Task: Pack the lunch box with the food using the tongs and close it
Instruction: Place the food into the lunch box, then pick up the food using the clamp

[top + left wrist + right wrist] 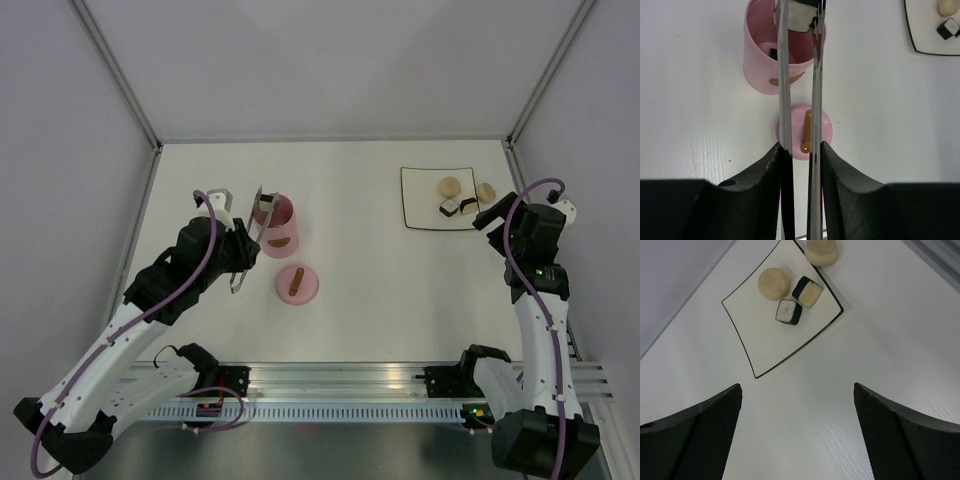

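Left gripper point(800, 150) clamps the tongs point(784, 75), whose tips pinch a white-and-black cube point(799, 15) above the open lunch box point(757, 60). Right gripper point(797, 405) stands fully open, empty, near the plate point(760, 350).

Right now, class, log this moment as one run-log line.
left hand shut on tongs | tongs hold cube at lunch box opening | lid off, on table | right hand open near plate
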Available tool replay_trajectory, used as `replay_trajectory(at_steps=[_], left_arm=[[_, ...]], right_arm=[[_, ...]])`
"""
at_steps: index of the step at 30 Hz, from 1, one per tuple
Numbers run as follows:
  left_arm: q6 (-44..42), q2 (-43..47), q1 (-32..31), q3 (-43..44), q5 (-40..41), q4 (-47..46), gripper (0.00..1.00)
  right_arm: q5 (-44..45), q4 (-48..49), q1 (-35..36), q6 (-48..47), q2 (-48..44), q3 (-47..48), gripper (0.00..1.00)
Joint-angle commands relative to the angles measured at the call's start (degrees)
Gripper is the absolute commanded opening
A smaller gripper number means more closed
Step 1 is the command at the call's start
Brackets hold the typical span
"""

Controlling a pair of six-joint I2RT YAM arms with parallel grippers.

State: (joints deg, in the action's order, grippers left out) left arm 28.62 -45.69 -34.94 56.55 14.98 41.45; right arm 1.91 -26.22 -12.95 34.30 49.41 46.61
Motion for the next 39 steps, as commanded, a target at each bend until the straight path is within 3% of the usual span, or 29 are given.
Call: replay_trajectory(at_steps=[1,8,12,16,20,31,39], left_arm=[[1.8,-0.9,0.1,0.2,1.3,-2.8,0.23],[1.8,-3.7,0.2,-0.2,-0.9,-3.5,0.24],[1.9,-2.8,0.2,0.0,0.0,-3.3,0.36],[1.4,-3.0,0.1,0.8,0.4,-2.4,0.38],[1.4,-3.2,0.1,1.1,0.1,-2.2,0.48],[-1.0,-4.0,0.1,4.6,-2.2,-1.8,0.48],[-6.0,-13.2,-0.5,13.3,-9.9,-5.0,0.48]], right_arm=[[-0.2,-0.1,0.2,0.2,-1.2,-0.4,0.98],[0.5,-1.3,0.2,-0.3,-2.0,-0.8,0.98],[0.4,-1.1,0.2,-0.6,-1.7,-0.8,0.98],[-0.2,-0.4,0.2,-0.2,-1.3,-1.1,0.98],[-0.2,-0.3,0.2,-0.1,-1.3,-1.4,0.98],[0.4,-0.3,0.2,0.1,-1.3,-1.4,0.98],[1.5,-1.2,0.2,0.1,1.0,0.1,0.98]])
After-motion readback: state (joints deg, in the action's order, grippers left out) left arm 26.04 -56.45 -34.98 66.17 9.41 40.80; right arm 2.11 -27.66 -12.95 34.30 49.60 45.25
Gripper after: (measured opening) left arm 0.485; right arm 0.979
